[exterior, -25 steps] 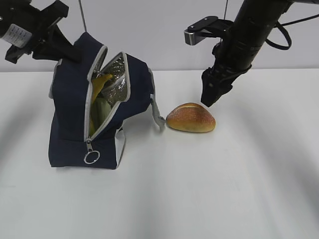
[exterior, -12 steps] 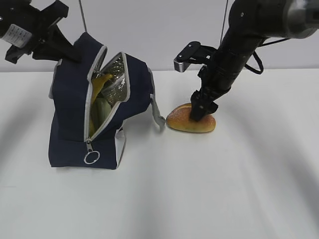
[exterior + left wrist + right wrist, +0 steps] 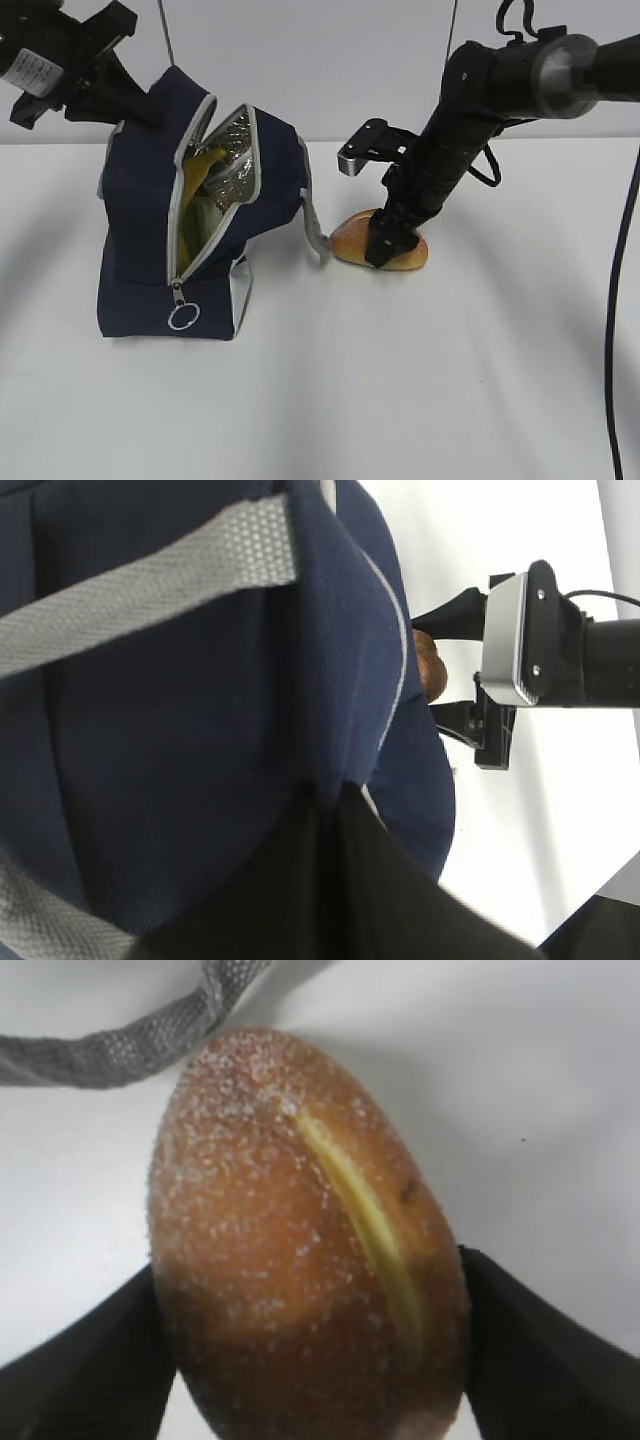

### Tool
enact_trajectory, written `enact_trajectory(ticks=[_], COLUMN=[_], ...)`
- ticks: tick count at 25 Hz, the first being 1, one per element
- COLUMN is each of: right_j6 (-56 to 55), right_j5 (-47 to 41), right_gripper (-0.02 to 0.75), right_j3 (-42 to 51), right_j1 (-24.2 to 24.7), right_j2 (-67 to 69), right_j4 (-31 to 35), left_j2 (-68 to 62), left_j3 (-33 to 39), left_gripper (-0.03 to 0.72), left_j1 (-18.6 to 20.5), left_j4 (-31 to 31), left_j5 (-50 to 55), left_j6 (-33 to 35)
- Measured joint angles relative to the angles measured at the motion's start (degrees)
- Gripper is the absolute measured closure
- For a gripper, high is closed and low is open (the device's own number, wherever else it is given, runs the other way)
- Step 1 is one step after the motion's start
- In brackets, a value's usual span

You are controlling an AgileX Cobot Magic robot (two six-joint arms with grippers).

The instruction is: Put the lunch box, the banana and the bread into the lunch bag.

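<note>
Both right claw [image 3: 310, 1350] fingers flank the bread [image 3: 300, 1240] on the table [image 3: 400, 380].

A white label [image 3: 33, 68] on the left arm at ten o'clock carries dark print too small to read.

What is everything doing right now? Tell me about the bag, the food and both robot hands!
lunch bag: standing on the table, zipper open, held at the top.
banana: inside the bag, upright, top showing.
lunch box: green lid showing inside the bag.
bread: lying on the table, outside the bag.
left gripper: gripping the bag's top.
right gripper: a finger on each side of the bread.
</note>
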State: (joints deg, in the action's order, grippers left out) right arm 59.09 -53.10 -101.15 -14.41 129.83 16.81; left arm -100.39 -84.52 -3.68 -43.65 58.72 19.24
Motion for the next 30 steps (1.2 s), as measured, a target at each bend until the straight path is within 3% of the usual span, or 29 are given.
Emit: enact_trajectory(ticks=[6,9,16,20,23,30], right_j6=[0.1,-0.5,-8.6,-13.1,-15.7,-16.6], right_j5=[-1.1,-3.0,-7.3,-9.4,-9.6,-11.7], right_gripper=[0.287,0.302,0.311,0.311,0.311,0.311], right_j3=[-0.1,-0.1,-0.1,-0.1,-0.1,-0.1], right_j1=[0.0,0.0,0.0,0.0,0.0,-0.5], right_j2=[0.0,-0.5,-6.8,-13.1,-17.9,-21.3], right_j4=[0.7,-0.8,-11.1,-11.7,-6.1,17.1], left_j2=[0.0,0.0,0.0,0.0,0.0,0.0], left_j3=[0.0,0.0,0.0,0.0,0.0,0.0], left_gripper=[0.691,0.691,0.691,0.691,0.691,0.691], left_j1=[0.0,0.0,0.0,0.0,0.0,0.0], left_j4=[0.0,0.0,0.0,-0.4,-0.8,-1.5], left_j5=[0.1,0.1,-0.1,-0.8,-1.1,-1.6], left_j6=[0.0,0.0,0.0,0.0,0.0,0.0])
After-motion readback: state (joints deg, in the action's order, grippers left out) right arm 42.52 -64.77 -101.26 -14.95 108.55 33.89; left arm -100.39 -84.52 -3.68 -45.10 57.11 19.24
